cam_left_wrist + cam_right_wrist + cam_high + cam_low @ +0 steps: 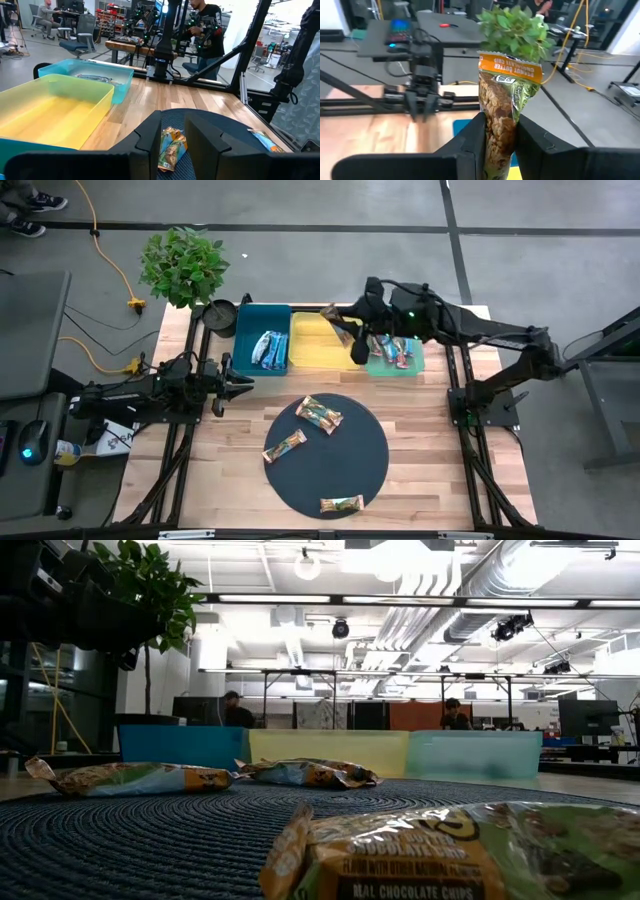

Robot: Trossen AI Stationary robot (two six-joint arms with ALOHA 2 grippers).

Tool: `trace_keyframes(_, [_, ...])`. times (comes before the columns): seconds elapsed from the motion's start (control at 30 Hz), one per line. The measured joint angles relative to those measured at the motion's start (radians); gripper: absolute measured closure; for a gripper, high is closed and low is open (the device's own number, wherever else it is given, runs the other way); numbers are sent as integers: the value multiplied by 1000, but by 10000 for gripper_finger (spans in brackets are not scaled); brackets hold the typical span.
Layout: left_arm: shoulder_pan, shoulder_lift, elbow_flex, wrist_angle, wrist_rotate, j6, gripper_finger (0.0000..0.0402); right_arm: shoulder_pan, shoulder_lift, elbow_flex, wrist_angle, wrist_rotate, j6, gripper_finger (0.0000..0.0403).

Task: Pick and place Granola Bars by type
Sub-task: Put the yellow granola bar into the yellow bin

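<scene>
My right gripper [350, 328] is raised over the yellow bin [318, 352] and is shut on an orange-and-green granola bar [507, 100]. Four bars of that kind lie flat on the round dark mat [355, 470]: two [320, 413] at its far side, one [284, 446] at its left, one [341, 504] at its near edge. Blue-white bars [268, 348] lie in the teal bin [262, 318], red-pink bars [392, 350] in the green bin [410, 368]. My left gripper [236, 380] waits at the table's left, level, with a narrow bare gap between its fingers [150, 140]. My right gripper pinches the bar's lower part [497, 142] between its two fingers, one on each flat face. The fingers come roughly level from the table's right. The bar stands on end above the fingers, its crimped orange end [510, 62] uppermost, lifted clear of the bins and the table.
The three bins stand side by side at the table's far edge. A potted plant [184, 265] and a black pot [220, 315] stand at the far left corner. Bare wood lies between the mat and the bins. People sit at desks beyond the table.
</scene>
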Motion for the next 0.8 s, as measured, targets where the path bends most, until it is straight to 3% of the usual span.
trace_keyframes(0.37, [0,0,0,0,0,0,319,-171,166,0,108,-98,4,329])
trace_keyframes(0.8, [0,0,0,0,0,0,319,-335,403,0,137,-174,160,329])
